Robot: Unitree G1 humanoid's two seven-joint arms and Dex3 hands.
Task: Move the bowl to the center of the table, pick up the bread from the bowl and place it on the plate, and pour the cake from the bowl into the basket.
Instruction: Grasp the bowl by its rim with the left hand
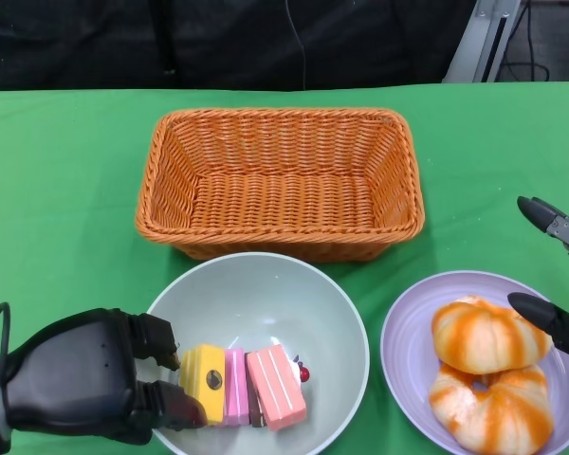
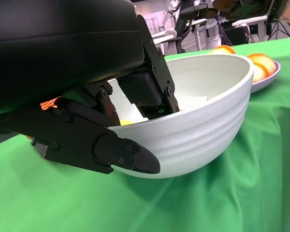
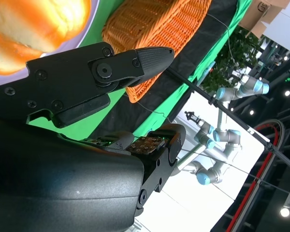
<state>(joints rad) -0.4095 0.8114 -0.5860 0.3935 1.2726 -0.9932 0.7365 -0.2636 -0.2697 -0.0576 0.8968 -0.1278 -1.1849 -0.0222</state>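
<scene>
A pale bowl [image 1: 266, 303] sits in front of me near the table's front edge. It holds several cake pieces [image 1: 251, 387], yellow, pink and salmon. My left hand [image 1: 95, 379] straddles the bowl's left rim. In the left wrist view the left hand [image 2: 87, 96] has fingers inside the bowl [image 2: 203, 125] and the thumb under its outer wall. Two orange-striped bread rolls [image 1: 488, 374] lie on the purple plate [image 1: 398, 351] at the right. My right hand [image 1: 550, 318] hovers over the plate's right side, fingers apart and holding nothing. The right wrist view shows the right hand [image 3: 87, 87] beside the bread [image 3: 34, 24].
An orange wicker basket [image 1: 280, 180] stands just behind the bowl in the middle of the green tablecloth, also seen as the basket [image 3: 154, 24] in the right wrist view. Bare cloth lies to the basket's left and right. A dark backdrop runs behind the table's far edge.
</scene>
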